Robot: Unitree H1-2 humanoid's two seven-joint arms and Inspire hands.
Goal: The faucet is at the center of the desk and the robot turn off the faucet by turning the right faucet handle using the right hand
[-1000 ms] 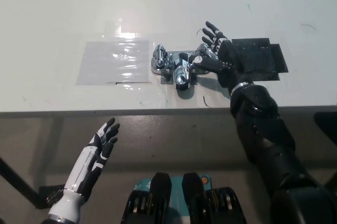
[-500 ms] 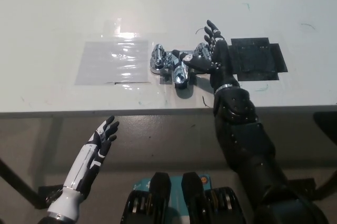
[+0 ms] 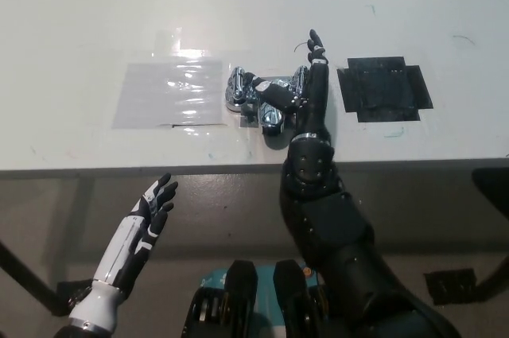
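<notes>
Right hand (image 3: 306,91) fingers spread, resting on faucet's right handle (image 3: 301,79) | faucet (image 3: 266,99) at its 9 o'clock | left hand (image 3: 151,211) open below surface (image 3: 238,20)

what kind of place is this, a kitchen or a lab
Likely a lab test bench, not a kitchen: a chrome faucet sits on a plain white desk with no sink, beside taped clear film and a black patch.

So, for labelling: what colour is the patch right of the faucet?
Black patch, clearest in the head view.
</notes>
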